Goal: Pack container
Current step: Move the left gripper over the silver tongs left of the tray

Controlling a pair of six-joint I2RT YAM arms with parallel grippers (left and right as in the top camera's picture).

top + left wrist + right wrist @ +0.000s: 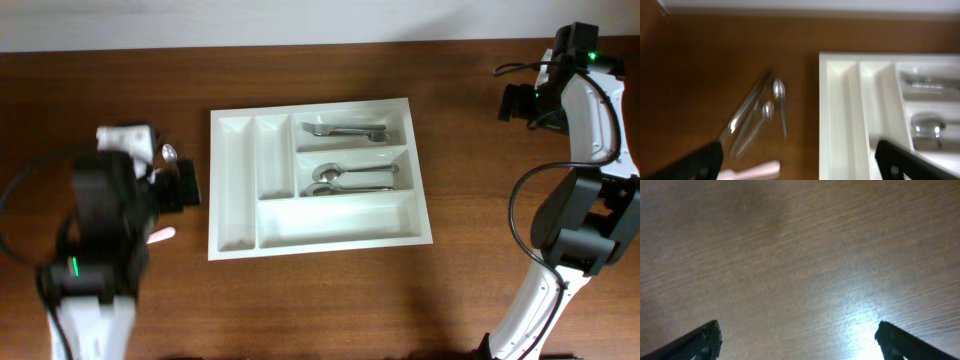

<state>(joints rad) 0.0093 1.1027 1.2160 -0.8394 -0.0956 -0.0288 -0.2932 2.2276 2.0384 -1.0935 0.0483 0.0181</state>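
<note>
Both claws gape wide over the brown wooden table (300, 300): left claw (800, 160) by loose spoons (771, 110) beside the container (232, 180), right claw (797, 337) over glare.

No writing, label, brand, number or sign can be read in any view. The white cutlery tray (232, 190) and the wooden tabletop (400, 300) show only plain, unmarked surfaces.
</note>
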